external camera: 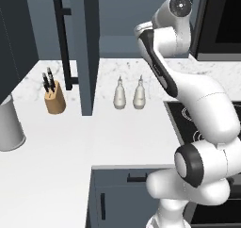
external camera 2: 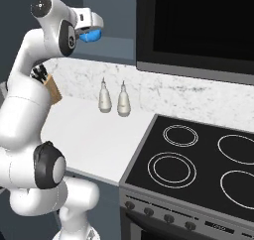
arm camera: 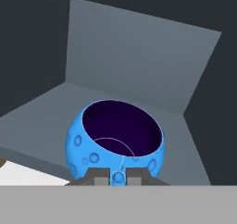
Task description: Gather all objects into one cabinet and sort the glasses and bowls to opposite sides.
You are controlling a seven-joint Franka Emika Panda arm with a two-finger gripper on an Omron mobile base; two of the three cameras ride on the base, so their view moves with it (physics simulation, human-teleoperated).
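The hand (arm camera: 118, 176) sits at the bottom centre of the hand view, its two fingertips (arm camera: 96, 177) pressed nearly together and pinching the near side of the blue bowl (arm camera: 115, 140); the bowl, glossy and pocked outside with a dark purple inside, lies in the lower middle of that frame, tilted with its mouth turned up toward the camera; behind and beneath it runs the grey shelf (arm camera: 41, 112) of the cabinet (arm camera: 139, 56), whose back wall takes the upper centre of the frame; in the right base view the bowl shows as a blue patch at the upper left, tucked under the white wrist; the white marble surface (external camera: 122, 133) spreads across the middle of the left base view, carrying a knife block (external camera: 55, 97) at left and two pale shakers (external camera: 129, 94) side by side at centre; the cabinet's open door (external camera: 87, 48) with its long black bar handle (external camera: 65, 43) stands in the upper left; a black stove top (external camera 2: 198, 164) with ring burners lies at the lower right of the right base view.
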